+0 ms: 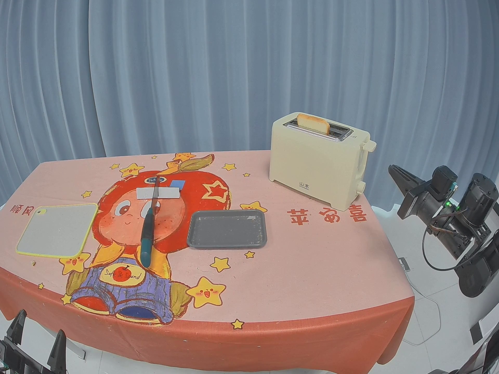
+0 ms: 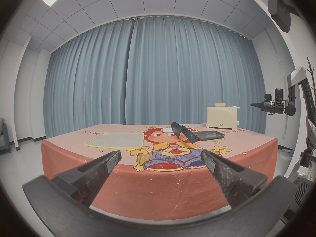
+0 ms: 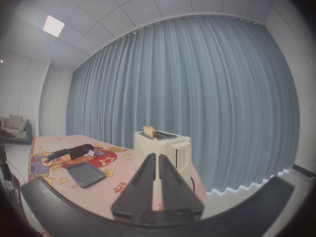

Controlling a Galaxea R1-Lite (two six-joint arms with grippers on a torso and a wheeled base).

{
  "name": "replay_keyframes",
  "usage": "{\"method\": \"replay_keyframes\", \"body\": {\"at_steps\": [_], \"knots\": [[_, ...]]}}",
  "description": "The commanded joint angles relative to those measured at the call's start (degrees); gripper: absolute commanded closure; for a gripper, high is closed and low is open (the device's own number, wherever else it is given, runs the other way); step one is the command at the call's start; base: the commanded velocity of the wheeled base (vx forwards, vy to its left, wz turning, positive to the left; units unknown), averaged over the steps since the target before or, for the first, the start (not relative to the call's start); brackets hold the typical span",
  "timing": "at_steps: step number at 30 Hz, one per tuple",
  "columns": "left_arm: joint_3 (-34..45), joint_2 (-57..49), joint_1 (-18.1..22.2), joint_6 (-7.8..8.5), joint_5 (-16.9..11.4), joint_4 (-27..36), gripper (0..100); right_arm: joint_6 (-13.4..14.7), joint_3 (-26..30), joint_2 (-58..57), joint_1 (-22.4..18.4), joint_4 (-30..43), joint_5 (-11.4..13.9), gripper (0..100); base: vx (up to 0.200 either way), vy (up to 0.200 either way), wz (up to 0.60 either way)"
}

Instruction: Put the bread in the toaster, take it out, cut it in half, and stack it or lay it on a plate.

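Note:
A cream toaster (image 1: 317,162) stands at the table's far right, and a browned bread slice (image 1: 313,123) sticks up out of its slot. The same bread (image 3: 149,131) and toaster (image 3: 163,150) lie ahead of my right gripper (image 3: 157,168), which is shut and empty, held off the table's right edge (image 1: 395,170). A teal-handled knife (image 1: 147,229) lies mid-table, its blade propped on a small white rest (image 1: 157,192). A grey plate (image 1: 227,228) lies to the right of the knife. My left gripper (image 2: 161,163) stands open and empty below the front left corner (image 1: 37,334).
A cutting board (image 1: 57,229) with a yellow-green rim lies at the table's left side. The table wears a pink cartoon cloth (image 1: 312,276) with bare room at the front right. Blue curtains hang behind. A cable trails on the floor to the right.

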Motion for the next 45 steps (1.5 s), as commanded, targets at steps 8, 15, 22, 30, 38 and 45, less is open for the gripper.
{"method": "replay_keyframes", "body": {"at_steps": [8,15,22,30,38,45], "knots": [[1.0,-0.9,0.0,0.00,0.0,0.0,0,0.6,-0.3,-0.7,0.5,-0.2,0.0,0,0.000,0.000,0.00],[1.0,-0.9,0.0,0.00,0.0,0.0,0,0.8,-0.7,-1.4,0.3,-0.1,-0.1,0,0.000,0.000,0.00],[1.0,-0.9,0.0,0.00,0.0,0.0,0,0.9,-1.4,-1.4,0.0,0.0,-0.1,0,0.000,0.000,0.00],[1.0,-0.9,0.0,0.00,0.0,0.0,0,0.9,-1.5,-1.3,0.0,0.0,-0.1,0,0.000,0.000,0.00],[1.0,-0.9,0.0,0.00,0.0,0.0,0,0.9,-1.9,-1.4,0.1,0.0,0.0,0,0.000,0.000,0.00],[1.0,-0.9,0.0,0.00,0.0,0.0,0,1.0,-4.7,-2.0,0.0,1.6,0.4,0,0.000,0.000,0.00]]}}
